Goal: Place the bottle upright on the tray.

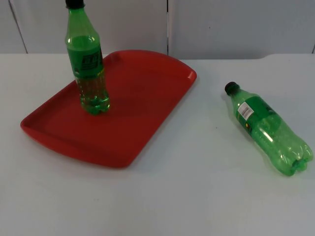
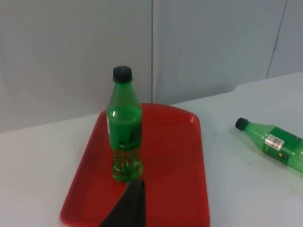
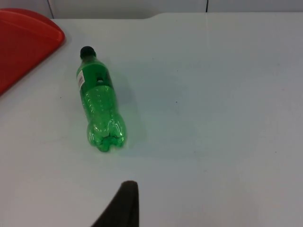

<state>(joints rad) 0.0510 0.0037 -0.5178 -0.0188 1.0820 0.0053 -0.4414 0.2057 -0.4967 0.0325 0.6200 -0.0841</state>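
while one green bottle stands straight up on the red tray, a second green bottle lies on its side on the white counter, well apart from the tray on the right. the standing bottle has a black cap, a dark label and a little clear drink at the bottom, and it sits on the left part of the tray. the tray holds nothing else. the lying bottle has its black cap pointing far and left, toward the tray, and its bumpy bottom pointing near and right. it looks empty, and it has a white and dark label near the neck.

from the left wrist view, one black fingertip of the left claw sits over the near edge of the tray, just in front of the standing bottle. from the right wrist view, one black fingertip of the right claw hangs over the bare counter, near the lying bottle's bottom. i cannot tell if either claw is open or closed. neither one is holding anything. a grey wall stands at the far end.
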